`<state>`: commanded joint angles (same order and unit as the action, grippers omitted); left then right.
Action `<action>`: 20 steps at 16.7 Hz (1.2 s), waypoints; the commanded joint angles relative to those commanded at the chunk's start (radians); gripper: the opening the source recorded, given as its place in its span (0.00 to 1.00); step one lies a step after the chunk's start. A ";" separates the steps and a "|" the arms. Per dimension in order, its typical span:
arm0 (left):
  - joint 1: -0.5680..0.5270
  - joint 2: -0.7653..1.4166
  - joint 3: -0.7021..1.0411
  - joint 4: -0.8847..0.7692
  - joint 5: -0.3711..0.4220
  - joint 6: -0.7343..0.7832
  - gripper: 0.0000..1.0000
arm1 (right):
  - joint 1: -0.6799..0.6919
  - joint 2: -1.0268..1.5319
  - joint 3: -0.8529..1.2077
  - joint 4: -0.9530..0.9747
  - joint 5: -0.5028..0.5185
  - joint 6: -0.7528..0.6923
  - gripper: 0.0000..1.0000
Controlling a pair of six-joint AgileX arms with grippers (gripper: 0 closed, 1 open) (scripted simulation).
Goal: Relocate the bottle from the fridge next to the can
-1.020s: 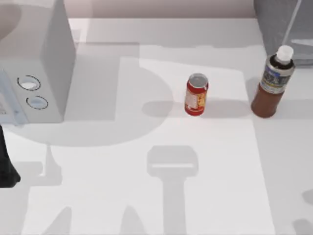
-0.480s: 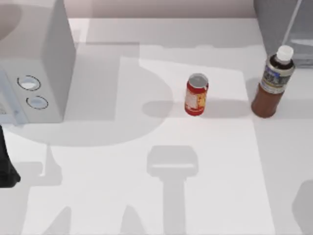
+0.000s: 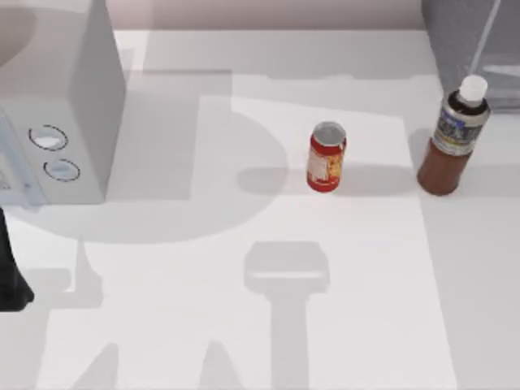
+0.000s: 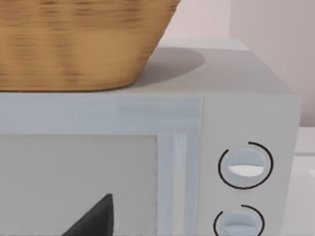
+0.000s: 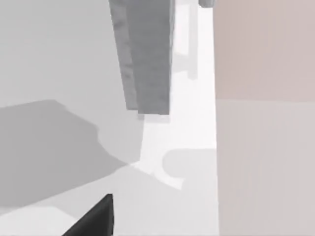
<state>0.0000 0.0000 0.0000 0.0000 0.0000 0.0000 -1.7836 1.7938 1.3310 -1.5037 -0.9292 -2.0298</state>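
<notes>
White desk (image 3: 244, 325) is lying open around can (image 3: 326, 157). Bottle (image 3: 452, 138) is standing right, just outside fridge (image 3: 467, 41). Left arm (image 3: 10, 272) is sitting at left edge; pincer state: cannot tell.

Simulated kitchen: microwave (image 3: 57, 122), fridge (image 3: 471, 49), white table (image 3: 244, 325).

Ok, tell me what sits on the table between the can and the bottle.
Nothing. In the top view the table between the can and the bottle is bare; only the can's shadow falls across that stretch.
</notes>
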 joint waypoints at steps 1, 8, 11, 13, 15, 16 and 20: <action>0.000 0.000 0.000 0.000 0.000 0.000 1.00 | -0.019 0.020 0.005 0.005 -0.011 -0.020 1.00; 0.000 0.000 0.000 0.000 0.000 0.000 1.00 | -0.015 0.029 0.004 0.017 -0.015 -0.015 1.00; 0.000 0.000 0.000 0.000 0.000 0.000 1.00 | 0.048 0.035 0.001 0.100 -0.006 0.078 1.00; 0.000 0.000 0.000 0.000 0.000 0.000 1.00 | 0.122 0.039 -0.002 0.201 0.008 0.194 1.00; 0.000 0.000 0.000 0.000 0.000 0.000 1.00 | 0.214 0.042 -0.006 0.325 0.027 0.348 1.00; 0.000 0.000 0.000 0.000 0.000 0.000 1.00 | 0.264 0.044 -0.008 0.393 0.037 0.437 1.00; 0.000 0.000 0.000 0.000 0.000 0.000 1.00 | 0.484 0.047 -0.016 0.695 0.084 0.826 1.00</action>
<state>0.0000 0.0000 0.0000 0.0000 0.0000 0.0000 -1.2999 1.8408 1.3151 -0.8087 -0.8449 -1.2040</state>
